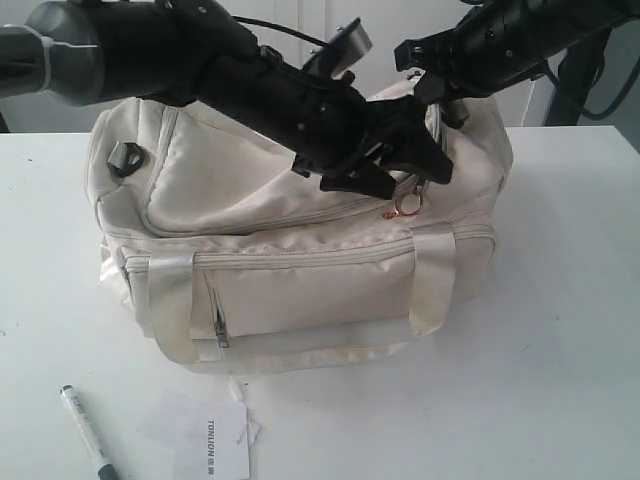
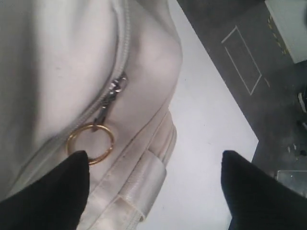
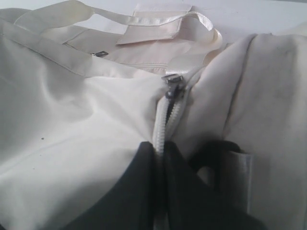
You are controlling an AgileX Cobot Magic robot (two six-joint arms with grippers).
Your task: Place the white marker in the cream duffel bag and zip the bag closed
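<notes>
Marker handling is judged easy: the white marker (image 1: 88, 432) is light, stiff and smooth, apt to roll, and best pinched at mid-barrel. It is seen lying flat near the front-left corner of the table (image 1: 560, 300), apart from the soft cream duffel bag (image 1: 300, 250). A paper tag (image 1: 212, 448) lies near it. The left fingers (image 2: 48, 191) are spread over the gold ring pull (image 2: 90, 143). The right fingers (image 3: 134, 191) are pressed together at the top zipper (image 3: 168, 115), which appears closed and bars entry.

White marker (image 1: 86, 432): one end beyond the exterior view's bottom edge, possibly the cap.
</notes>
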